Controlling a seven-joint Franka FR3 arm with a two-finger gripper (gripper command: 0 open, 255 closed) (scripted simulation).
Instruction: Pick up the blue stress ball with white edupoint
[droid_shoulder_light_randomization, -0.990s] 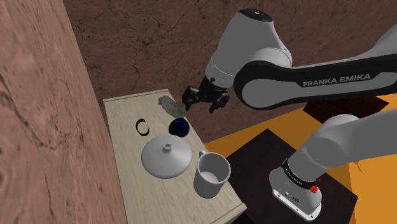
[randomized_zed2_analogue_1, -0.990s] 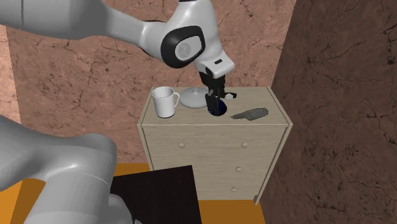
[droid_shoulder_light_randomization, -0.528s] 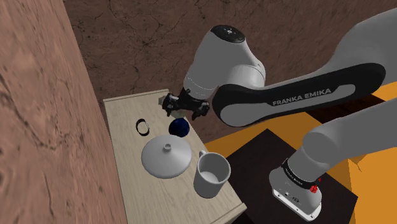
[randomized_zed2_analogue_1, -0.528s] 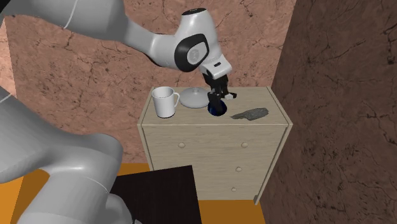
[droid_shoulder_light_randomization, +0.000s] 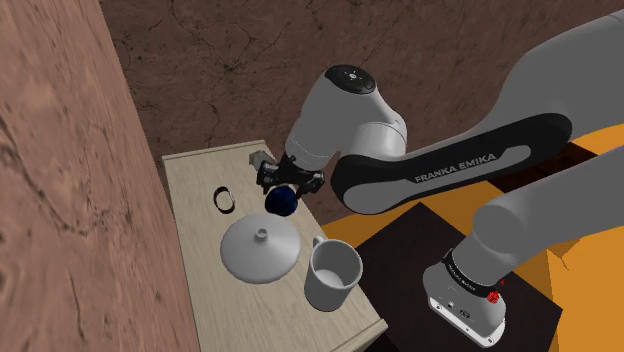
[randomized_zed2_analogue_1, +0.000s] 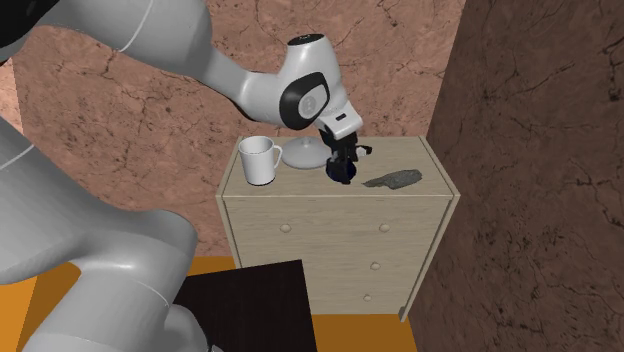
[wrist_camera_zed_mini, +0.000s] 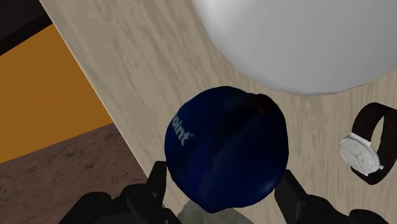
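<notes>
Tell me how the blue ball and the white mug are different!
The ball is dark blue; the mug is white. The ball is round and closed; the mug is open on top and has a handle. The ball sits inside the open gripper; the mug stands free, away from it. Both rest on the wooden dresser top.

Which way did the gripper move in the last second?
Yes: in the shoulder view the gripper went left and down, from past the dresser edge to the blue ball.
</notes>
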